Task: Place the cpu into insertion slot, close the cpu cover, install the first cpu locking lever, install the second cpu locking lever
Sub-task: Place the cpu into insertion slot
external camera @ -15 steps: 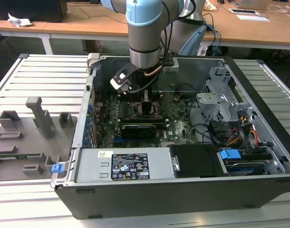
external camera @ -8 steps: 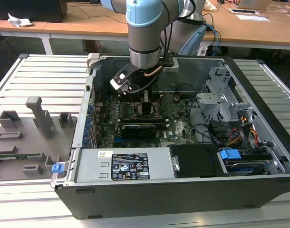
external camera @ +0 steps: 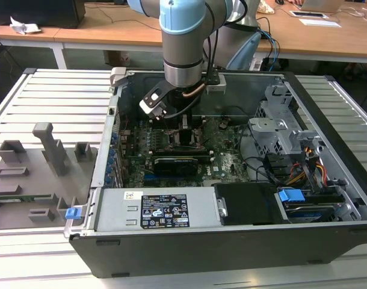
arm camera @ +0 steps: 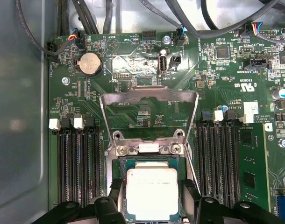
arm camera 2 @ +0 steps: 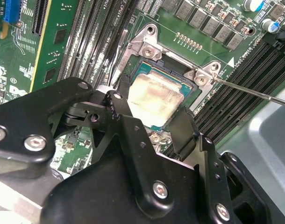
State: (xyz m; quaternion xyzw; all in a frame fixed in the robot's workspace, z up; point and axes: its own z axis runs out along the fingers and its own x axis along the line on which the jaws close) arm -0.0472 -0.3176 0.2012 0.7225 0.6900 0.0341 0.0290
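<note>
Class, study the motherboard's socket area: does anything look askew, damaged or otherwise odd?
The small pale silver square cpu sits squarely in the black-rimmed insertion slot, but its top looks blotchy and smeared. Nothing else stands out.

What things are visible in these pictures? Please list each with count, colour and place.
square insertion slot: one, dark, in the green circuit board.
flat square metal-topped cpu: one, pale silver-beige, lying in that slot.
thin metal-frame cpu cover: one, grey, open, not over the cpu.
round coin battery: one, silver, on the board.
long memory slots: several, black, on both sides of the slot.
open computer case: one, black and grey, on the slatted table.
robot arm: one, blue and grey, above the board.
end effector: one, black, at the cpu.
</note>
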